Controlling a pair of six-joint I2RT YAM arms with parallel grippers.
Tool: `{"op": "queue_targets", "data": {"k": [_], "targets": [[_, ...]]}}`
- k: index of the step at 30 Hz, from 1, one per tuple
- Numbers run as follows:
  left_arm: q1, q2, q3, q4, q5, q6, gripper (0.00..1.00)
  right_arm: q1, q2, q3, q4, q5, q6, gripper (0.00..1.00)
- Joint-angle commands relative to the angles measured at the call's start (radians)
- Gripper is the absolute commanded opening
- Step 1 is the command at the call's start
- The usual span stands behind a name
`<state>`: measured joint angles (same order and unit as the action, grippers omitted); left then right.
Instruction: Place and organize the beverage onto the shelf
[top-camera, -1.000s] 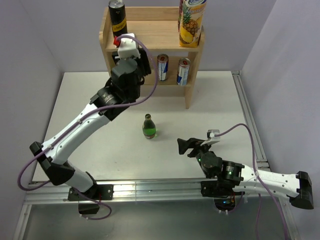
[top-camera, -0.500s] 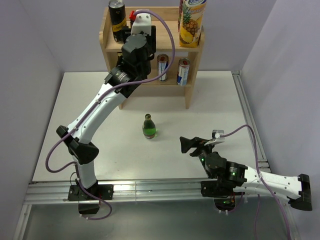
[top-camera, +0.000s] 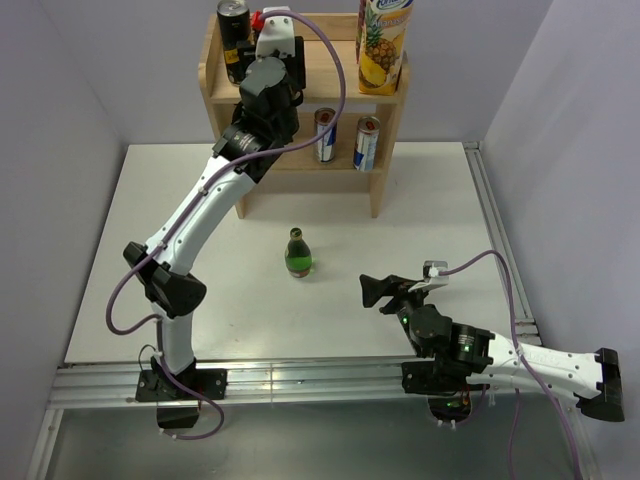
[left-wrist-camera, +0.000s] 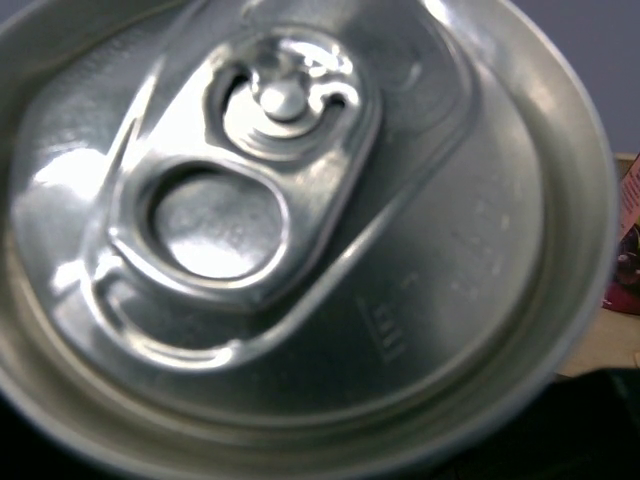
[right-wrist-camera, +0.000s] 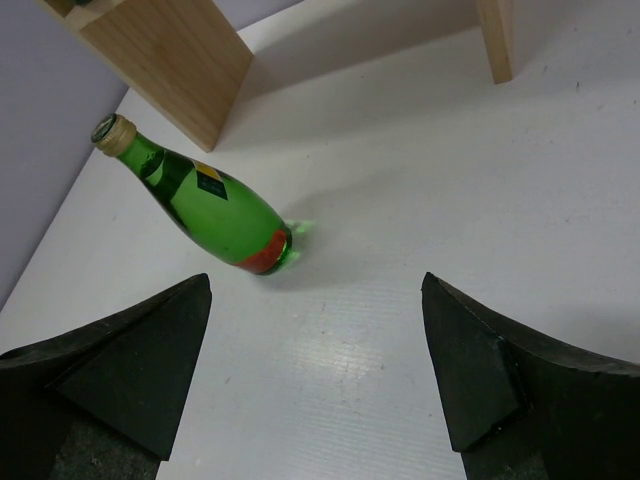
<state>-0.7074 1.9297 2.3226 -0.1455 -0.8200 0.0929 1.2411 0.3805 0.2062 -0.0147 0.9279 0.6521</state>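
The light wooden shelf (top-camera: 320, 78) stands at the back of the table. A black can (top-camera: 234, 32) stands at the left of its top board. My left gripper (top-camera: 252, 40) is right beside this can; the silver top (left-wrist-camera: 290, 230) of another can, held in this gripper, fills the left wrist view and hides the fingers. A green glass bottle (top-camera: 298, 255) stands upright mid-table, also in the right wrist view (right-wrist-camera: 205, 205). My right gripper (top-camera: 372, 290) is open and empty, low over the table to the bottom right of the bottle (right-wrist-camera: 315, 295).
A pineapple juice carton (top-camera: 383, 45) stands at the right of the top board. Two cans (top-camera: 325, 135) (top-camera: 367, 143) stand on the lower tier. A metal rail (top-camera: 495, 230) runs along the table's right edge. Walls close in on both sides.
My left arm has risen from in front of the lower tier to the top board and moved forward to the black can. The right gripper has shifted slightly. The bottle has not moved.
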Motion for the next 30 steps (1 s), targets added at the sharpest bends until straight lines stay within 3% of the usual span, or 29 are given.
{"op": "queue_targets", "data": {"k": [1,13,16,21,30], "targets": [[0.031,-0.006,0.055,0.095,0.057,-0.018,0.0,0.008,-0.005,-0.004,0.012,0.025,-0.006,0.93],[0.092,0.014,0.017,0.037,0.13,-0.179,0.03,0.008,0.005,-0.005,0.012,0.026,-0.011,0.92],[0.098,0.017,0.004,0.035,0.134,-0.191,0.09,0.008,0.005,-0.007,0.012,0.026,-0.014,0.92],[0.1,0.028,0.001,0.024,0.136,-0.196,0.38,0.008,0.0,-0.005,0.012,0.028,-0.011,0.92],[0.1,0.029,-0.025,0.02,0.14,-0.193,0.79,0.008,-0.006,-0.007,0.012,0.028,-0.011,0.92]]}}
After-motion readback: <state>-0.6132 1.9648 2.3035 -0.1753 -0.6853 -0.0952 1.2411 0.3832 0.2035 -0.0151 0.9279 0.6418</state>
